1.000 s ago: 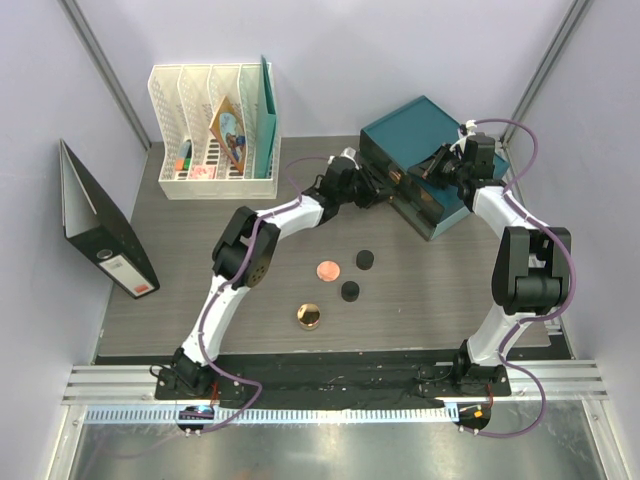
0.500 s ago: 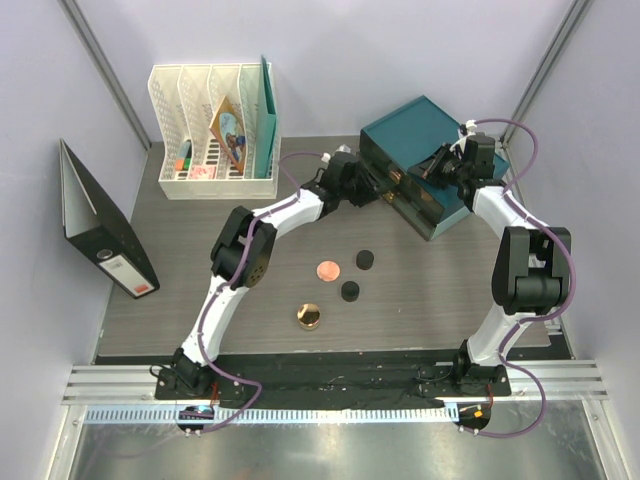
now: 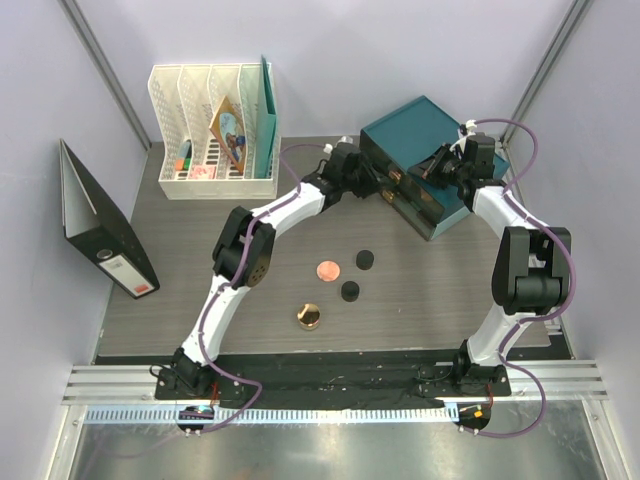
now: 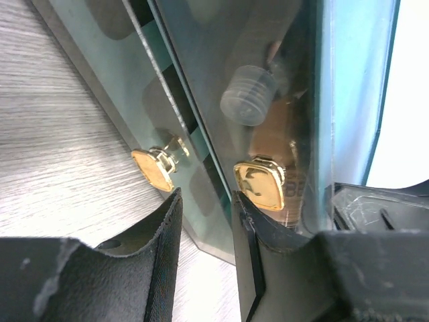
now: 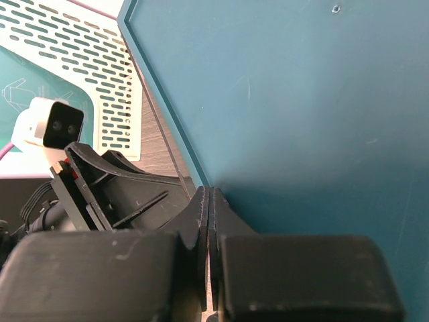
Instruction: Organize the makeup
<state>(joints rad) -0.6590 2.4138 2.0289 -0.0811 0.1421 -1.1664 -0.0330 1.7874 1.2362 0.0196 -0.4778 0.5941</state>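
1. Your left arm (image 3: 285,208) rises from its base at the near edge of the table (image 3: 180,290). It bends at an elbow left of centre and stretches its forearm toward the far edge, ending right of centre.
2. Your left gripper (image 3: 366,180) points rightward near the far edge. In the wrist view its fingers (image 4: 164,228) stand apart with a clear gap between them.
3. Your right arm (image 3: 490,205) climbs from the near right, folds at a high elbow by the right edge, and reaches toward the far right corner.
4. Your right gripper (image 3: 441,163) points left, facing the left one but apart from it. Its fingers (image 5: 199,201) are pressed flat together.
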